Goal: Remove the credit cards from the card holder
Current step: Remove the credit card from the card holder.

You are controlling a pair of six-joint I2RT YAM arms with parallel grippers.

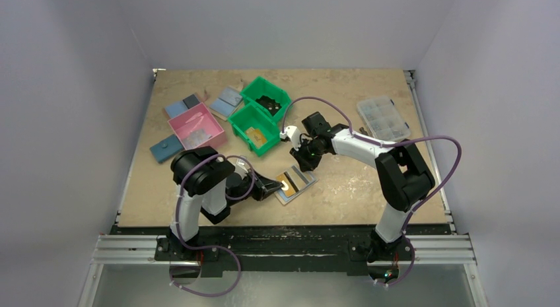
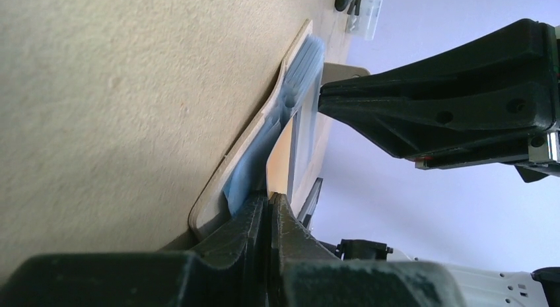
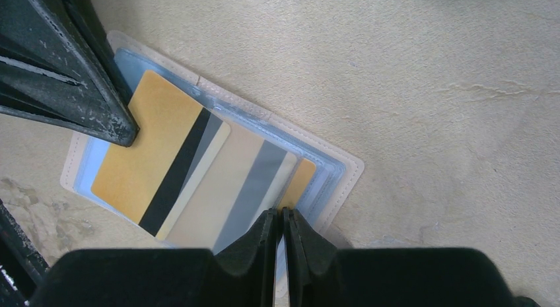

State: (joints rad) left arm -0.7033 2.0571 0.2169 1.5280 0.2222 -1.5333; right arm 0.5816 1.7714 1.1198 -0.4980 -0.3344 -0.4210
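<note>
Card holder (image 3: pixel 349 166) was pinned by your slightly open right end effector (image 3: pixel 279 214); left end effector (image 2: pixel 271 199) pinched the yellow card (image 3: pixel 145 163), likely needing a flat pull.

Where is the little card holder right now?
In the top view, the card holder lies open mid-table between the left gripper and right gripper.

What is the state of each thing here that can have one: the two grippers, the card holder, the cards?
left gripper: shut, pinching the edge of the yellow card.
right gripper: slightly open, tips at the edge of the card holder; whether it grips anything is hidden.
card holder: open, flat on the table.
yellow card: partly out of the card holder, stripe side up.
other cards: tucked inside the card holder.
</note>
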